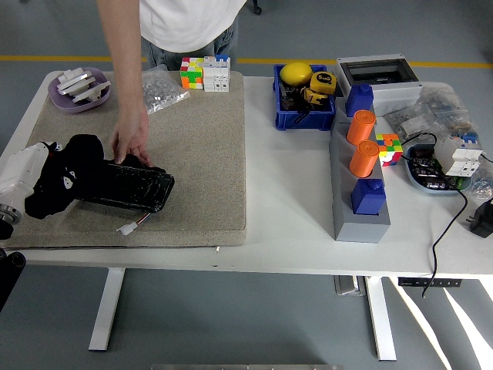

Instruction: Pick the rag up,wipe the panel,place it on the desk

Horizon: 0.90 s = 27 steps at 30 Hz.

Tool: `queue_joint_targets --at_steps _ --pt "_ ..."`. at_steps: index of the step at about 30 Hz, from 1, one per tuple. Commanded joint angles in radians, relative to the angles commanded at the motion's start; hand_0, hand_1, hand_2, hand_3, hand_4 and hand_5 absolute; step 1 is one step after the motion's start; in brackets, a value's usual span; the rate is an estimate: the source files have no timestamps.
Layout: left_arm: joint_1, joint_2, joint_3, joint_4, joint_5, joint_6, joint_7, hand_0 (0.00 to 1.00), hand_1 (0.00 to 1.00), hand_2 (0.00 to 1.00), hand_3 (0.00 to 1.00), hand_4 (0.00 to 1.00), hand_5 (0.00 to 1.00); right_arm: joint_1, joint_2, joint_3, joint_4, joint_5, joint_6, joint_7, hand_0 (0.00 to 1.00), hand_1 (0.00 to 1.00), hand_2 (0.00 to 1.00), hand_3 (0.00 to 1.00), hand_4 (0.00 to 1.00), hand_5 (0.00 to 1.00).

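Note:
A black rag lies bunched over the left end of a black panel on the beige mat. My left hand comes in from the left edge, shut on the rag, and its fingers are mostly buried in the cloth. A person's hand reaches down from the far side and presses on the panel's far edge, holding it in place. A short white-plugged wire trails from the panel's front. My right arm is out of the picture.
The beige mat covers the table's left half. At its back stand a purple dish, a bag of metal parts and puzzle cubes. A blue bin, a grey rack with orange cylinders and cables fill the right side.

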Motion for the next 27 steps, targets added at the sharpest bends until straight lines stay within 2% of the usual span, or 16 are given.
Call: queue_joint_targets --at_steps 16,27 --pt "0.013 -0.018 0.185 -0.147 0.001 -0.011 0.036 0.257 0.230 0.529 0.431 0.208 0.002 0.000 0.000 0.015 0.000 -0.011 0.001 0.001 0.760 0.621 0.679 0.601 0.961 0.465" --pt "-0.003 -0.038 0.279 -0.176 -0.022 -0.009 0.030 0.257 0.231 0.529 0.431 0.210 0.002 0.002 0.000 0.024 0.000 -0.020 0.000 -0.003 0.760 0.621 0.679 0.600 0.960 0.465"
